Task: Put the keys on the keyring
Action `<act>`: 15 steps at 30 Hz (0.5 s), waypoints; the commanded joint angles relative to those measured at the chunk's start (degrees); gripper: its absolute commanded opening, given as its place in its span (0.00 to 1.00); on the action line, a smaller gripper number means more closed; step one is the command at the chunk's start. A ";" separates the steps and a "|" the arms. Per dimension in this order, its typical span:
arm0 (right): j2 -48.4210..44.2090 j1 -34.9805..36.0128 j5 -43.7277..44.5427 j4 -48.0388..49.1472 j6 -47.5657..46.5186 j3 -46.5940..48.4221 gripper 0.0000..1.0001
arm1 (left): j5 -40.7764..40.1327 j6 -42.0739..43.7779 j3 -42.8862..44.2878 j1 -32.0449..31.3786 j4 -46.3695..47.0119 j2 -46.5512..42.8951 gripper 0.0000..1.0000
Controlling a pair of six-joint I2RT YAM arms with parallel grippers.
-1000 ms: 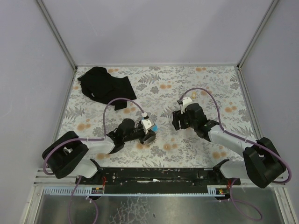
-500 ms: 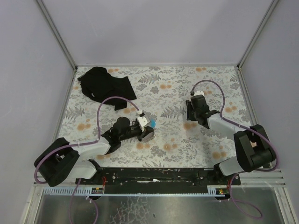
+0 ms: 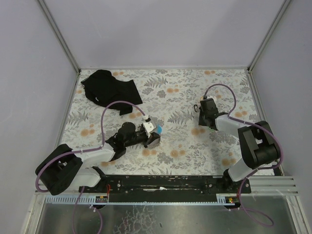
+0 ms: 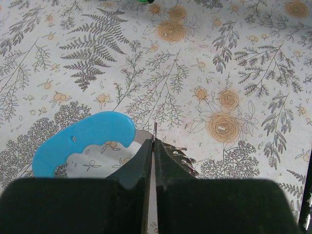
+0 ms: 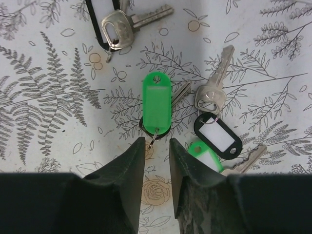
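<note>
- The left gripper [image 4: 153,144] is seen nearest the arm bases, left of the middle of the table [image 3: 195,83]; its jaws are pressed fully together.
- A thin grey metal part of the keyring [image 4: 83,141] is pinched between those fingertips, and the light-blue band is seen curving away to one side, just above the flowered cover.
- In the overhead view the blue band [image 3: 158,128] is found at the tip of the left gripper, well apart from the right arm.
- The right gripper [image 5: 157,141] is held farther back and to the right, low over the table; its jaws are parted by a narrow gap and nothing is clamped.
- The keys [image 5: 212,95] are spread on the cover just beyond those fingertips.
- A green tag [image 5: 157,100] lies straight ahead of the gap, and its small wire loop is seen between the two tips.
- A black-framed tag [image 5: 218,136] and a second green one [image 5: 204,155] lie beside the right finger.
- A black cloth [image 3: 109,87] is bunched at the far left corner.
</note>
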 commanded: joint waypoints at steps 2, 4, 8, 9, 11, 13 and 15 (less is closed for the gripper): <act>1.58 -0.47 -0.13 2.14 1.69 2.60 0.30 | 0.95 1.08 0.86 0.25 0.71 0.36 0.00; 2.27 -0.48 -0.16 1.89 1.70 2.95 0.25 | 1.07 1.18 0.96 0.27 0.61 0.43 0.00; 2.13 -0.47 -0.91 0.78 1.83 3.13 0.12 | 1.24 1.17 0.98 0.28 0.46 0.34 0.00; 1.82 -0.46 -1.41 0.63 1.96 2.99 0.10 | 1.32 1.16 1.04 0.28 0.33 0.34 0.00; 1.10 -0.46 -2.66 0.20 2.24 2.51 0.06 | 1.42 1.16 1.21 0.25 0.05 0.22 0.00; 0.52 -0.53 -4.46 -0.12 3.02 1.98 0.04 | 1.67 1.17 1.31 0.23 -0.15 0.04 0.00; -0.26 -0.42 -6.52 -0.67 4.14 1.20 0.02 | 1.67 1.17 1.19 0.25 -0.42 -0.44 0.00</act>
